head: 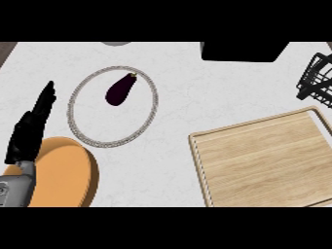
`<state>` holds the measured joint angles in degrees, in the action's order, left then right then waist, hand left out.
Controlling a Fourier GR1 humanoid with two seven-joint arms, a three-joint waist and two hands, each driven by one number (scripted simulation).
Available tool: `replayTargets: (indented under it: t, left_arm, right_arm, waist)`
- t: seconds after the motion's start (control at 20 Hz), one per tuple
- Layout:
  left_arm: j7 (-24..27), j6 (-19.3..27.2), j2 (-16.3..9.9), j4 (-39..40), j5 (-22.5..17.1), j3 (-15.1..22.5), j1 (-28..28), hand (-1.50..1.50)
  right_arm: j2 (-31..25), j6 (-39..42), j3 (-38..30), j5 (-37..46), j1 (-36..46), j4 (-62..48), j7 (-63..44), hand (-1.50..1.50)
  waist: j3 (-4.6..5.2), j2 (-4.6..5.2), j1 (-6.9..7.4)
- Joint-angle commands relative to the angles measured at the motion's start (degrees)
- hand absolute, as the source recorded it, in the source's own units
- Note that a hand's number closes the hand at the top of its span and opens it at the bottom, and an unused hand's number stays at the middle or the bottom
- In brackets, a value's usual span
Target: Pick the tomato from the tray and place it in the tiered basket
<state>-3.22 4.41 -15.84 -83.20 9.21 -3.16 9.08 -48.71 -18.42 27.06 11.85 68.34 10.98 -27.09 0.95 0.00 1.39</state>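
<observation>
text: none readable
labels: none
brands: none
numbers: none
signs: none

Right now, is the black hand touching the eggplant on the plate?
Apart. The head view shows the left hand outside the plate's rim, with bare plate between it and the eggplant.
</observation>
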Motion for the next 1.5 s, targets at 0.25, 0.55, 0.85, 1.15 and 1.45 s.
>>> replayTargets:
  t: [0.25, 0.55, 0.85, 1.15, 1.45]
  left_arm:
    - [-1.25, 1.24, 1.14, -1.56, 1.41, 0.43, -0.41, 0.0]
    - [3.08, -0.57, 0.66, 1.08, 0.33, -0.88, -3.16, 0.0]
    - [-2.82, -1.53, -1.25, -0.49, -1.47, -3.6, 0.62, 0.0]
    - [0.45, -0.97, -1.19, -0.85, -0.63, -3.87, -4.1, 0.0]
    - [-0.42, 1.19, 0.33, -1.63, 0.1, -4.06, -5.96, 0.0]
  right_arm:
    - [-1.1, -9.96, -8.17, -4.46, -3.34, 1.02, 5.66, -1.5]
    - [-3.87, -16.87, -10.0, -3.41, -4.62, 6.23, 4.48, -1.5]
    - [-9.89, -11.19, -12.29, -5.73, -5.59, 13.08, -7.03, -1.5]
    - [-16.15, -6.76, -19.34, -15.17, -20.76, 23.16, -4.03, -1.5]
    - [-20.23, -6.15, -26.31, -23.84, -34.06, 33.75, 0.22, -1.5]
  waist:
    - [-1.0, 0.25, -0.44]
    - [-0.9, -0.1, -1.33]
    - [-0.8, -0.93, -3.21]
    - [-0.83, -1.33, -5.25]
    - [-0.85, -1.71, -7.44]
